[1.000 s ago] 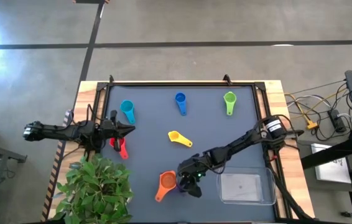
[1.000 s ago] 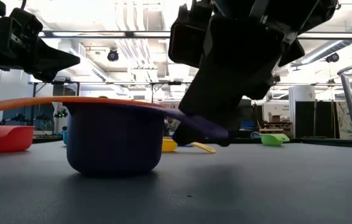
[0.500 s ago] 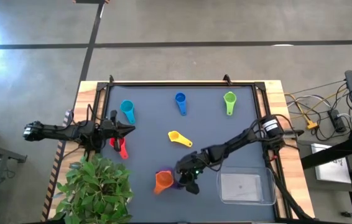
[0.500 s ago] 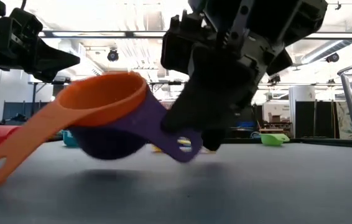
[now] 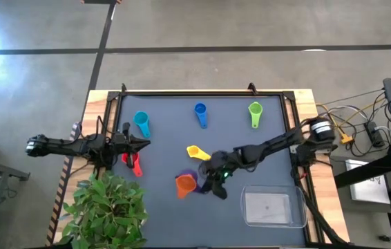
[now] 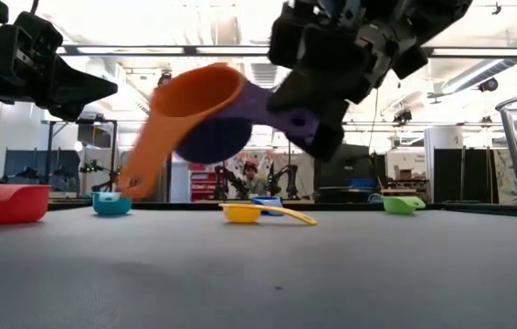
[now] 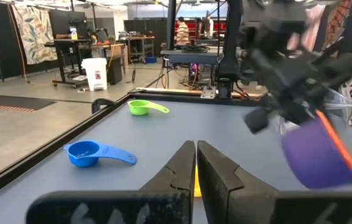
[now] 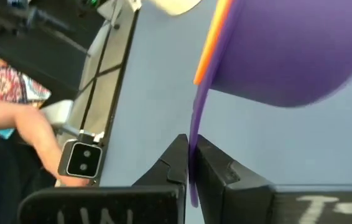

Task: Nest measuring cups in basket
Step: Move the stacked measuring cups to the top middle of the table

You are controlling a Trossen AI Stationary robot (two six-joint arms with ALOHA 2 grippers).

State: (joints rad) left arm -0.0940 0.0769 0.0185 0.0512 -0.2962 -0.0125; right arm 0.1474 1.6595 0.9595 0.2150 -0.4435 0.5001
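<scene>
The right pincer (image 5: 217, 181) is clamped on the thin flat handle of the small purple plastic measuring cup (image 6: 213, 137), which hangs clear of the dark table (image 5: 168, 149) with the orange plastic measuring cup (image 5: 186, 184) nested in it. Both look light and stiff, but smooth; with the stack tilted, the orange one may well slide out (only its fit holds it). The handle seems the sensible place to grip.

The clear shallow rectangular plastic basket (image 5: 273, 208) sits near, toward the right front corner, with no cup in it. The yellow (image 5: 197, 153), blue (image 5: 200, 112), green (image 5: 255, 112), teal (image 5: 141, 122) and red (image 5: 133, 162) cups lie apart on the table, each empty. The left pincer (image 5: 142, 144) waits at the left edge, fingers together on nothing.
</scene>
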